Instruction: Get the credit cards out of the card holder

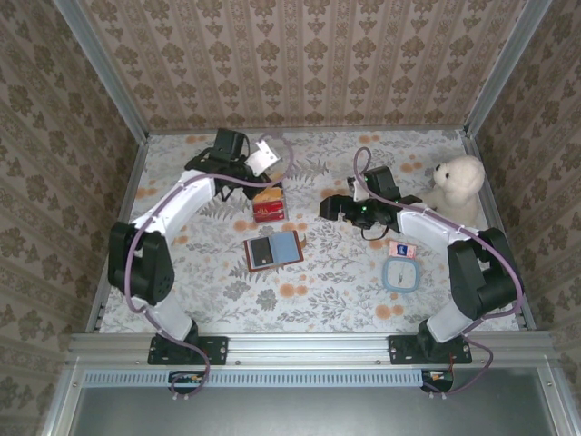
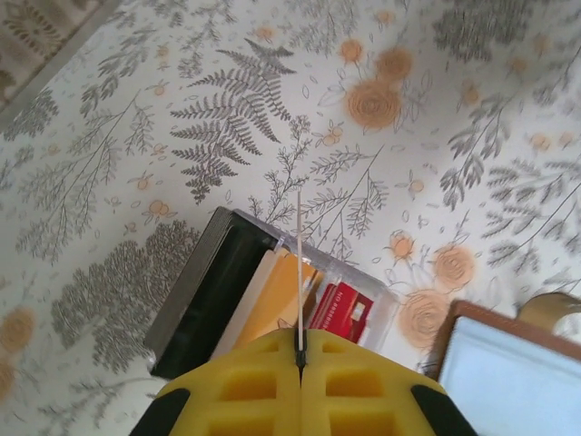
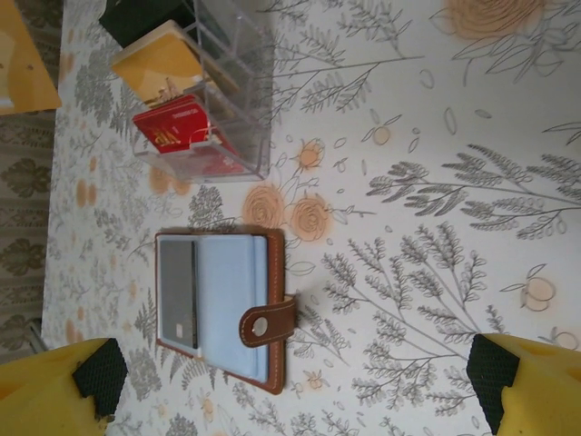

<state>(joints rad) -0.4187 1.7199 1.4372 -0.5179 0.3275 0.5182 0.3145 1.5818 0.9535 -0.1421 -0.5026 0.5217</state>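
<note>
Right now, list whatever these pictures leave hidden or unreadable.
1. Card in the shut left pincer: the left wrist view has it edge-on, so its face is unseen; in the top view it is too small to read.
2. Card holder: cut off by the left wrist view's bottom-right corner.
3. Dark card in the holder's pocket: in the right wrist view it covers anything beneath it.
4. Round blue object: top view, too small to identify.

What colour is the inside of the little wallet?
The card holder is bluish-grey inside, framed by brown leather. The right wrist view shows it best.
</note>
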